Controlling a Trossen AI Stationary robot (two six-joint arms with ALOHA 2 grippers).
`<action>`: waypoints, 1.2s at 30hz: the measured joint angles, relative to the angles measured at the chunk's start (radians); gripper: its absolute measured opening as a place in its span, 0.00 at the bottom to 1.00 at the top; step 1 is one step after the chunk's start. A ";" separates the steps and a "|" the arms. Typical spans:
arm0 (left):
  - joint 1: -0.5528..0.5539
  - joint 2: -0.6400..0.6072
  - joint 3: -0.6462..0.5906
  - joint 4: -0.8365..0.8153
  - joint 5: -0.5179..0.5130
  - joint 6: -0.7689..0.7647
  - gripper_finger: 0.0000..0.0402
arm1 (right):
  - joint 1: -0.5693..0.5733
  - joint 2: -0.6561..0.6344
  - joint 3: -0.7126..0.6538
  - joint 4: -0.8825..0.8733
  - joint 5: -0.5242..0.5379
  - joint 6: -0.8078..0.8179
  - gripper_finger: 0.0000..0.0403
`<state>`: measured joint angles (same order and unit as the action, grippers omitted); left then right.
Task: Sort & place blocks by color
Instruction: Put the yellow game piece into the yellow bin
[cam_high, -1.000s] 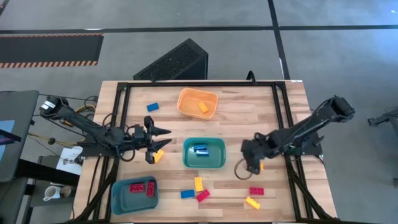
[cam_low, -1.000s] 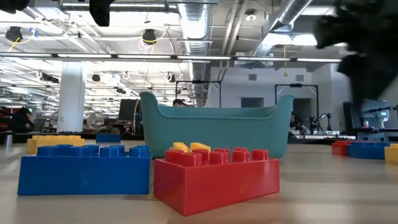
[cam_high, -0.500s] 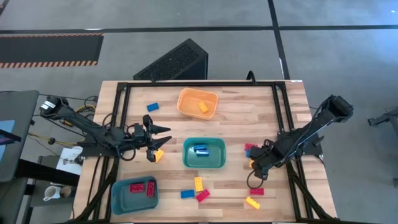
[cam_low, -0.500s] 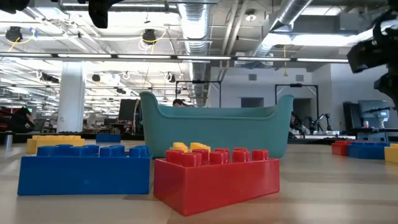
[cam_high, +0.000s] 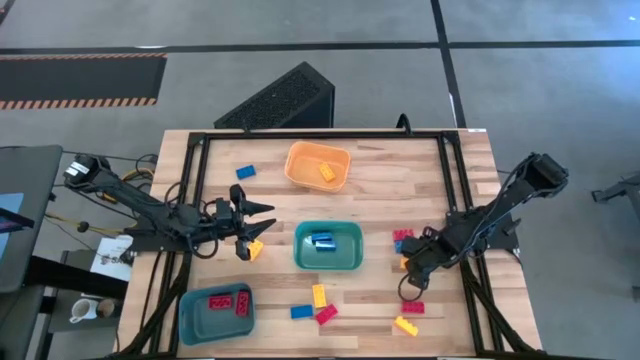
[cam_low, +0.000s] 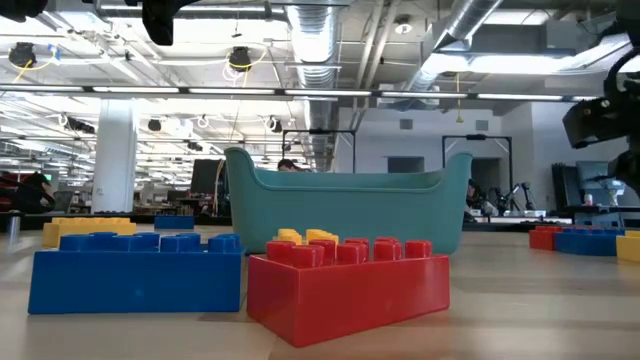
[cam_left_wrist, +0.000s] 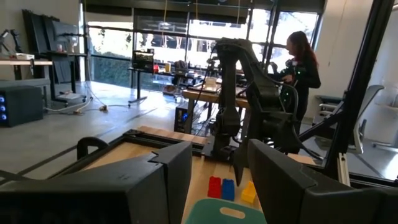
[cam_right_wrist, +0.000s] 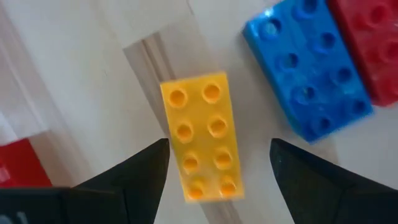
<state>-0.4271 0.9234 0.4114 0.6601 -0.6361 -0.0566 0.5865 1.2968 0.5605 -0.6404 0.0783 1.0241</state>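
Found the right gripper (cam_right_wrist: 217, 168) low over the table (cam_high: 460, 190), fingers spread wide and pinching nothing. Straddled a yellow brick (cam_right_wrist: 202, 134) lying flat, studs up, between the two fingers, with bare wood showing on each side of it, so touched by neither. Saw a blue brick (cam_right_wrist: 308, 74) just past the fingertips and off to one side, pressed against a red brick (cam_right_wrist: 367, 43) farther out. Noted another red piece (cam_high: 412, 307) near the gripper on its other side, and a second yellow one (cam_high: 406, 325) a little beyond that. Found the left gripper (cam_high: 268, 222) hovering above the table, fingers parted with nothing between them, pointed toward the teal bin (cam_high: 300, 250). Spotted a small yellow block (cam_high: 254, 250) on the wood just beside and under that gripper, apart from its fingers. Counted blue pieces (cam_high: 321, 241) inside the teal bin ahead of the left fingertips, a yellow piece (cam_high: 327, 172) in the orange bin (cam_high: 295, 160) off to one side, and red pieces (cam_high: 228, 302) in the dark bin (cam_high: 190, 315) off to the other side. Left loose between the two grippers, near the teal bin: a cluster of three (cam_high: 319, 295), yellow, blue and red. Saw one lone blue block (cam_high: 245, 172) well off from the left gripper, near the orange bin.
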 joint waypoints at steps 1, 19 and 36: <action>0.000 0.000 0.000 0.000 0.000 0.000 0.36 | 0.000 0.001 -0.011 0.017 0.000 0.000 0.74; 0.014 0.000 0.000 -0.007 0.000 -0.017 0.36 | 0.000 0.057 0.030 0.012 -0.004 0.015 0.31; 0.020 0.000 0.000 -0.017 0.000 -0.035 0.36 | -0.022 0.039 0.044 0.236 0.082 -0.056 0.36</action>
<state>-0.4069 0.9234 0.4114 0.6430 -0.6360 -0.0915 0.5650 1.3361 0.6041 -0.4042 0.1600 0.9683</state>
